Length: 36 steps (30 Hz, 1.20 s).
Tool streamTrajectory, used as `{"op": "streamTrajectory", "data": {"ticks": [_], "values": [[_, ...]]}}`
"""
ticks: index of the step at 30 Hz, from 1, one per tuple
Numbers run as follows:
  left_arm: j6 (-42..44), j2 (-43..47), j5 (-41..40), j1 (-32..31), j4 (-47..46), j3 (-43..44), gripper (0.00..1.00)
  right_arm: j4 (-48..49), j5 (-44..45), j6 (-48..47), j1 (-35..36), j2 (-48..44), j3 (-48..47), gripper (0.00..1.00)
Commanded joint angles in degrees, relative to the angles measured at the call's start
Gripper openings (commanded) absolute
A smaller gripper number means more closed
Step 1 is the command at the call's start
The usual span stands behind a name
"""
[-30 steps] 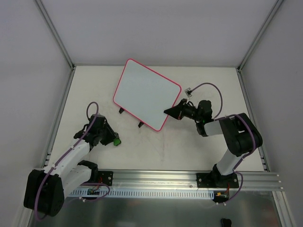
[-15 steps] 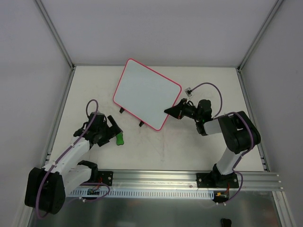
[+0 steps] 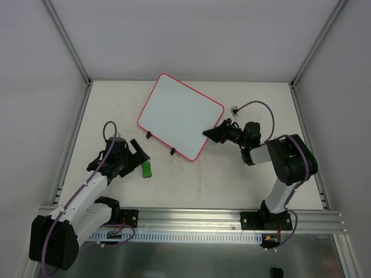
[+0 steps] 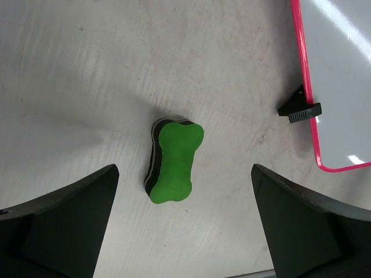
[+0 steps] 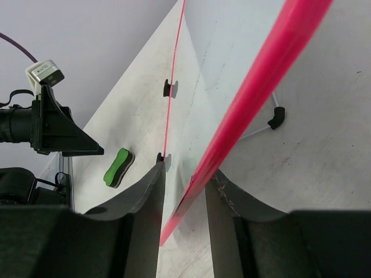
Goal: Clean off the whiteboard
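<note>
The whiteboard point(image 3: 179, 116) lies askew at the middle back of the table, white and blank with a red-pink rim and two black clips point(image 3: 149, 135) on its near-left edge. My right gripper point(image 3: 208, 134) is at its near-right edge. In the right wrist view the jaws point(image 5: 186, 172) are open a little, with the board's rim point(image 5: 232, 110) running between them. The green eraser point(image 3: 146, 169) lies on the table left of the board. My left gripper point(image 4: 184, 174) is wide open above the eraser point(image 4: 174, 162), not touching it.
An aluminium rail point(image 3: 203, 217) crosses the near edge by both arm bases. Grey enclosure walls stand on three sides. A thin white stand leg with a black end point(image 5: 277, 117) is under the board. The whiteboard's corner point(image 4: 342, 75) and a clip point(image 4: 298, 109) show in the left wrist view.
My left gripper opened and let go of the eraser, which now lies on the table. My right jaws loosened on the board's rim and the board shifted slightly.
</note>
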<state>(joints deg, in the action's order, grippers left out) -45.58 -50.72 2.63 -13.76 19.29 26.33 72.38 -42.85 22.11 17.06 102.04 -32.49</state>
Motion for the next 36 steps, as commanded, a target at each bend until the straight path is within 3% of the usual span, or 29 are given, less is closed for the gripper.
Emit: {"op": "streamTrajectory", "data": {"ticks": [1,2,9,10,12,18,26,29,32,36], "values": [[1.2,1.1,0.7,0.6,0.6,1.4,0.99,13.7,1.0,0.3,-0.4,0.4,-1.3,0.37],[1.2,1.2,0.7,0.6,0.6,1.3,0.99,14.3,1.1,1.2,-0.6,0.6,-1.1,0.37],[1.4,1.9,0.8,0.6,0.6,1.3,0.99,15.4,2.4,2.0,-1.5,-0.3,0.6,0.64],[1.4,2.0,0.9,0.6,0.6,1.2,0.99,15.4,2.4,2.1,-1.8,-0.7,0.8,0.80],[1.4,2.3,0.9,0.6,0.5,1.3,0.99,15.4,2.6,2.3,-2.3,-2.1,1.6,0.90],[1.9,4.3,1.0,0.6,0.5,1.4,0.99,15.3,2.4,3.8,-4.6,-8.1,5.2,0.99],[3.8,12.0,-0.7,0.7,0.5,0.9,0.99,14.3,1.8,9.6,-9.8,-23.7,15.7,0.99],[5.0,14.9,0.5,0.7,0.5,0.7,0.99,7.1,1.9,9.7,-10.0,-31.5,19.4,0.99],[6.3,17.6,1.1,0.6,0.5,0.1,0.99,-7.0,4.1,5.8,-9.9,-41.9,22.2,0.99],[8.7,21.4,0.7,0.7,0.6,-0.7,0.99,-41.1,7.9,-3.8,-9.9,-57.0,20.0,0.99]]}}
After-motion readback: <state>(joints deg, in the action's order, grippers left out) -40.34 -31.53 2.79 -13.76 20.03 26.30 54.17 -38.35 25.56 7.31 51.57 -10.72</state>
